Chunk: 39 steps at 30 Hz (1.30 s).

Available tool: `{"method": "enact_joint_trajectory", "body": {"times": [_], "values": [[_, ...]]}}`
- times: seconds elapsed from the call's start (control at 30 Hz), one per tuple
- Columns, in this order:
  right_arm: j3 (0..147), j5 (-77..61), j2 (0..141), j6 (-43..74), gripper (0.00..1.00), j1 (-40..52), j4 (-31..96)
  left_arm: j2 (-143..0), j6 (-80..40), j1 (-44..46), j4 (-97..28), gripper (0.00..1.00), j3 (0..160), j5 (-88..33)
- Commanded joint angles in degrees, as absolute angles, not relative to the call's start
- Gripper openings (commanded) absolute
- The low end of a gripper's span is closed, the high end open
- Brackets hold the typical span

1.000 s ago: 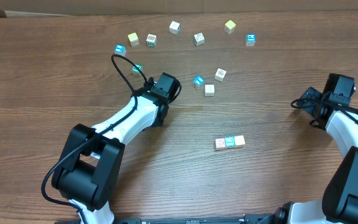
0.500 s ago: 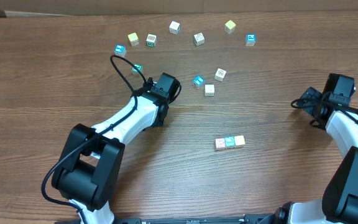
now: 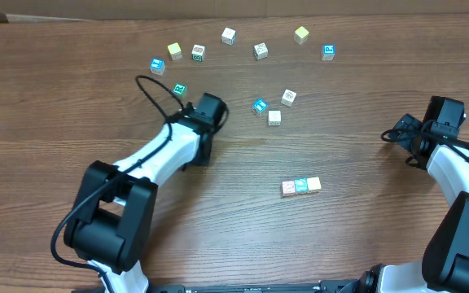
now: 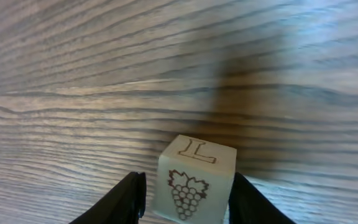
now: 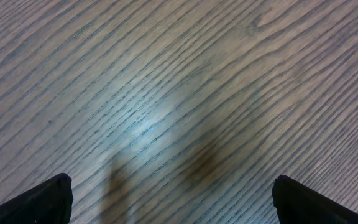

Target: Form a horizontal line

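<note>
Wood-grained and brown, the desk [image 3: 340, 244] carries, nearest to us, the row of three small touching wooden cubes [image 3: 301, 185], their tops pinkish-red, teal and pale yellow from left to right. It lies right of centre, well apart from both arms. Further out, the left gripper [image 4: 185, 200] is part open around a pale wooden cube engraved with an L on top and a bunch of grapes on its side [image 4: 196, 168], one black finger beside each flank. We cannot tell from the wrist view whether the cube is lifted or resting on the desk. The right gripper [image 5: 174, 202] is spread wide over bare desk near the right edge, grasping nothing. To the right of the left gripper sits a teal-topped loose cube [image 3: 260, 106], and farthest off curves an arc of loose cubes [image 3: 229, 35]. We judge the step in hand to be bringing a fourth cube to the row. The next move calls for closing the fingers on it, carrying it toward us and rightward, squaring it with the row, and setting it flush against one end without nudging the three out of line
</note>
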<state>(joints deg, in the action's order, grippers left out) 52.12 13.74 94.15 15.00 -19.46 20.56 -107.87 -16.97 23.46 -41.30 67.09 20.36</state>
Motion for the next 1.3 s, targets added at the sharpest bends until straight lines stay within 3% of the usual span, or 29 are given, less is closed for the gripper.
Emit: {"method": "enact_joint_trajectory", "body": {"times": [0.0, 0.17, 0.27, 0.37, 0.5, 0.6, 0.87, 1.27], "values": [[52.5, 13.9, 94.2, 15.1, 1.0, -19.6, 20.2, -107.6, -18.0, 20.6, -41.4, 0.38, 66.7, 13.7], [52.5, 13.9, 94.2, 15.2, 1.0, -19.6, 20.2, -107.6, -18.0, 18.7, -41.5, 0.35, 66.7, 11.5], [52.5, 13.9, 94.2, 15.2, 1.0, -19.6, 20.2, -107.6, -17.9, 18.7, -41.5, 0.41, 66.7, 11.5], [52.5, 13.9, 94.2, 15.1, 1.0, -19.6, 20.2, -107.6, -17.9, 18.7, -41.4, 0.41, 66.7, 11.5], [52.5, 13.9, 94.2, 15.1, 1.0, -19.6, 20.2, -107.5, -17.8, 18.7, -41.3, 0.36, 66.8, 11.5], [52.5, 13.9, 94.2, 15.1, 1.0, -19.6, 20.2, -107.5, -17.7, 18.7, -42.2, 0.27, 67.5, 11.1], [52.5, 13.9, 94.2, 15.1, 1.0, -19.6, 20.2, -107.1, -16.5, 18.7, -44.0, 0.32, 71.5, -1.0], [52.5, 13.9, 94.2, 15.2, 1.0, -19.6, 20.2, -107.1, -11.7, 17.4, -44.4, 0.26, 72.9, -23.2]]}}
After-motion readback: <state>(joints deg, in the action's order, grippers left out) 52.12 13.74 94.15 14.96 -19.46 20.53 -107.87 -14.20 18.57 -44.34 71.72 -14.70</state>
